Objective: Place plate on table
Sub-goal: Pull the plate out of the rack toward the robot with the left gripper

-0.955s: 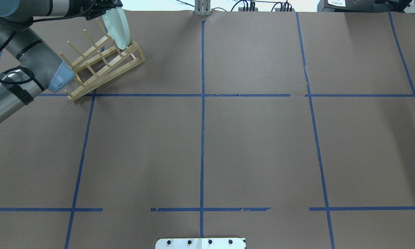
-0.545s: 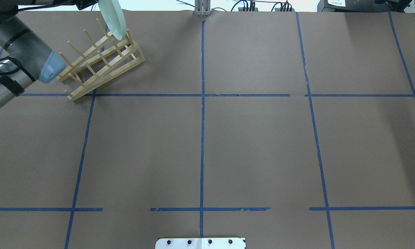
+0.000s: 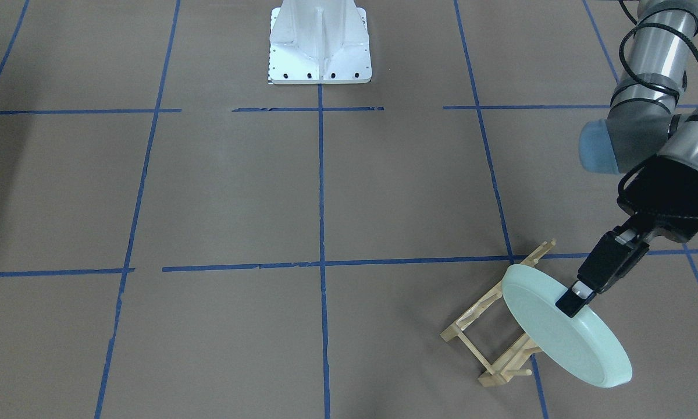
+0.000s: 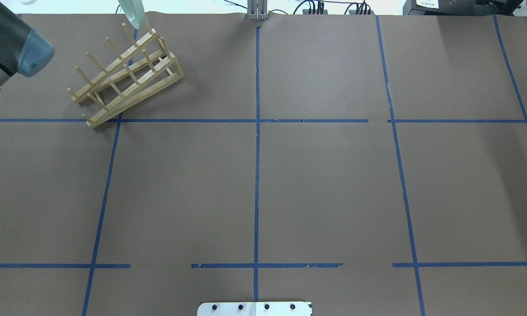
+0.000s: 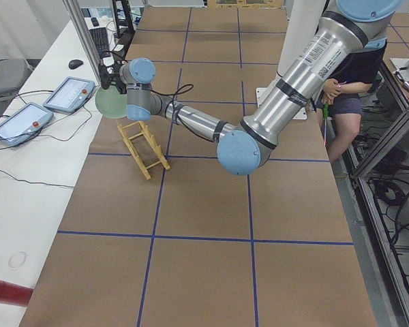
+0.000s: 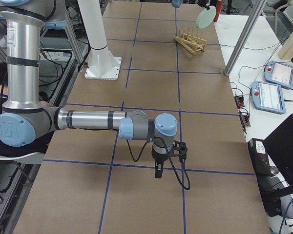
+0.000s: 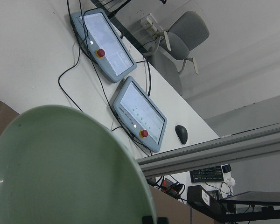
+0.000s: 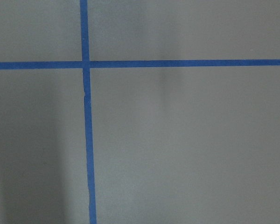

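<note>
While the plate (image 3: 564, 331) is clamped by the left gripper (image 3: 571, 302) above the rack (image 4: 129, 77), the right gripper (image 6: 158, 171) is open; the arm label (image 5: 315, 49) cannot be read.

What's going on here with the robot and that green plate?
The robot's left gripper grips the pale green plate by its rim and holds it tilted in the air above the wooden rack, near the far edge of the table. The plate is not yet set down on the table. The right gripper hangs low over the table, far from the plate; it is open.
</note>
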Controlling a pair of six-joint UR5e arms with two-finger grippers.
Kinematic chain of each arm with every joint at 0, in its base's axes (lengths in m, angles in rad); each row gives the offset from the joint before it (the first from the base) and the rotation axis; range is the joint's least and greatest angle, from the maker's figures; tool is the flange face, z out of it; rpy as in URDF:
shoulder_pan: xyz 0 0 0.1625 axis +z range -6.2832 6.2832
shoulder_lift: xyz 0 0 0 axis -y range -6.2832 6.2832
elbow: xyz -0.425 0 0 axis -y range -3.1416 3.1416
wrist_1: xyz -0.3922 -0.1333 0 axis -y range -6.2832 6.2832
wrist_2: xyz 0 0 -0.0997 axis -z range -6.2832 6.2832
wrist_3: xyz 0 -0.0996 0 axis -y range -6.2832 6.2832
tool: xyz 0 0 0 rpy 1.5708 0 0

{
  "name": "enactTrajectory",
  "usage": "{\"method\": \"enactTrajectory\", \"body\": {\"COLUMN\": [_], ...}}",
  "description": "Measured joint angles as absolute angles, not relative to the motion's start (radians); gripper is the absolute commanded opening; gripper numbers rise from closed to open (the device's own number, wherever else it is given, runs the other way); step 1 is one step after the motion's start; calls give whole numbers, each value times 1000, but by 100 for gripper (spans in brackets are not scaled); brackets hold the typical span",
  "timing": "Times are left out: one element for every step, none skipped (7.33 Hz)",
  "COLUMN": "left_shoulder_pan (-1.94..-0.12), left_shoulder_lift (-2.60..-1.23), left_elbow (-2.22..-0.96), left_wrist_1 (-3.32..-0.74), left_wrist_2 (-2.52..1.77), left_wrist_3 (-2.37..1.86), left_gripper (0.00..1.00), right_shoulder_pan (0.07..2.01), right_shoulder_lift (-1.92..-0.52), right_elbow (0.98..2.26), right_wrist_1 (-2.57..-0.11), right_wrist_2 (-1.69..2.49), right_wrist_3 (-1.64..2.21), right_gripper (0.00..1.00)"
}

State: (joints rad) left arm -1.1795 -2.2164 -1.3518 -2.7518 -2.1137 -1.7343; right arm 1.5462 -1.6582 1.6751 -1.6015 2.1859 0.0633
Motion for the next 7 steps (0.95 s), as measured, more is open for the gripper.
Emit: {"method": "enactTrajectory", "body": {"left_shoulder_pan": [-1189, -1196, -1199, -1197, -1181, -1136, -1056], "left_shoulder_lift": [-2212, -2206, -2198, -2193, -2193, -2194, -2197], "left_elbow": [-1426, -1515, -1619, -1702, -1772, -1833, -1883], "left_wrist_1": [-2643, -2504, -2336, -2191, -2059, -1931, -1804], "left_wrist_2": [-2165, -2205, -2222, -2224, -2212, -2168, -2085], "left_wrist_3": [-1695, -1614, -1514, -1427, -1356, -1294, -1236], "left_gripper": [0, 0, 0, 0, 0, 0, 0], "right_shoulder_pan": [1546, 1546, 1546, 1546, 1546, 1546, 1546], "right_shoulder_lift": [-1658, -1658, -1658, -1658, -1658, -1658, -1658], "right_elbow": [1675, 1675, 1675, 1675, 1675, 1675, 1675], "right_wrist_1": [-1602, -1601, -1601, -1601, -1601, -1601, -1601], "right_wrist_2": [2186, 2187, 2186, 2186, 2187, 2186, 2186], "right_wrist_3": [63, 64, 63, 63, 63, 63, 63], "right_gripper": [100, 100, 100, 100, 100, 100, 100]}}
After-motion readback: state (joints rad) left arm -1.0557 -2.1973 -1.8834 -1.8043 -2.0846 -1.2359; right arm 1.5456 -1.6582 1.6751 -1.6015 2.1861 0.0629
